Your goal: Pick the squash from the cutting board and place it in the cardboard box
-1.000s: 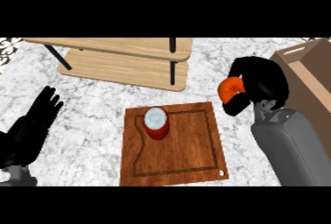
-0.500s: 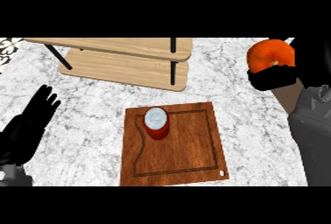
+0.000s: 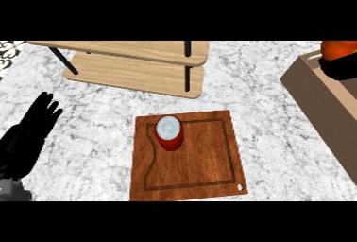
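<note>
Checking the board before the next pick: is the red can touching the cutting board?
Touching. In the head view the red can stands upright on the cutting board, near its upper left corner, with no gap visible beneath it.

You are looking down on a white marble-patterned counter (image 3: 90,142) with grey veining. A wooden cutting board (image 3: 191,170) lies flat on it near the middle, with a groove running round its edge and a small hole at its lower right corner. A red can (image 3: 169,133) with a pale lid stands upright on the board's upper left part. Behind the board, a light wooden two-tier shelf (image 3: 140,66) on black legs stands on the counter. At the right edge sits a cardboard box (image 3: 327,108).
</note>
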### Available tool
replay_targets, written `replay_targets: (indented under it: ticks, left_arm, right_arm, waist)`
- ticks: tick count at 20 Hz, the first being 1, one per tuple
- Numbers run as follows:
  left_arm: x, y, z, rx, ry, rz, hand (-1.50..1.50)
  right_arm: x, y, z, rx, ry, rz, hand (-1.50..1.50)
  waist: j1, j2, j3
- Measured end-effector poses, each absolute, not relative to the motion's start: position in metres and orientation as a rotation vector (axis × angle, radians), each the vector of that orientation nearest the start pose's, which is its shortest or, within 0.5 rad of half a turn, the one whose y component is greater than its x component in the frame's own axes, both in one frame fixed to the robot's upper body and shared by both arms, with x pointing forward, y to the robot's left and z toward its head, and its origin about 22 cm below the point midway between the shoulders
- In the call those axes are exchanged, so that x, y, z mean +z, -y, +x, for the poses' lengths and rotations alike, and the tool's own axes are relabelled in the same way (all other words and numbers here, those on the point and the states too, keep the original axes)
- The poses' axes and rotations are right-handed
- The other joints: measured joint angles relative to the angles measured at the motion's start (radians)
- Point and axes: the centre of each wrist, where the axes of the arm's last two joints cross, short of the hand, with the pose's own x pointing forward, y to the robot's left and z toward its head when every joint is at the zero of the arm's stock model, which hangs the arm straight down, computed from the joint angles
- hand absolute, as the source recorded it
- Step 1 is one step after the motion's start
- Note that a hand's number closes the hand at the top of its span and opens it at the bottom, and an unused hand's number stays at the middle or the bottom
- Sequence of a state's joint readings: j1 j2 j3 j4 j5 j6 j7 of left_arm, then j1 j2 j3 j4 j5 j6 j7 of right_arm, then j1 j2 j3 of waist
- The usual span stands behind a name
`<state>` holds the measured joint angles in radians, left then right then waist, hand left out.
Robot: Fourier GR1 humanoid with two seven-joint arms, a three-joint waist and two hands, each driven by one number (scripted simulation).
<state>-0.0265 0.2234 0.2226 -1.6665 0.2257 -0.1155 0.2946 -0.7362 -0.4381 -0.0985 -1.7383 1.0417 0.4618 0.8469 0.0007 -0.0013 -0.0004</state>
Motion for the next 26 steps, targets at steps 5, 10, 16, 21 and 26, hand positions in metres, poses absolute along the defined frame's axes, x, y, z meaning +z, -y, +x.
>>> replay_targets:
  ticks: [5, 10, 16, 21, 26]
  left_arm:
    - [0.051, -0.317, 0.244, 0.046, 1.445, 0.05, 0.0]
    - [0.052, -0.318, 0.244, 0.048, 1.439, 0.053, 0.0]
    - [0.054, -0.317, 0.245, 0.046, 1.442, 0.053, 0.0]
    - [0.054, -0.318, 0.246, 0.043, 1.445, 0.052, 0.0]
    - [0.053, -0.32, 0.244, 0.048, 1.442, 0.052, 0.0]
  right_arm:
    - [0.265, 0.276, 0.325, 0.534, 1.106, -1.503, 1.5]
    - [0.248, 0.309, 0.335, 0.541, 1.119, -1.5, 1.5]
    - [0.215, 0.34, 0.343, 0.542, 1.117, -1.453, 1.5]
    - [0.175, 0.364, 0.349, 0.541, 1.047, -1.332, 1.5]
    - [0.139, 0.383, 0.345, 0.497, 0.936, -1.246, -1.5]
  waist:
    - [0.002, 0.002, 0.0]
    - [0.003, 0.002, 0.001]
    - [0.004, 0.002, 0.001]
    - [0.004, 0.003, 0.001]
    - [0.004, 0.002, 0.0]
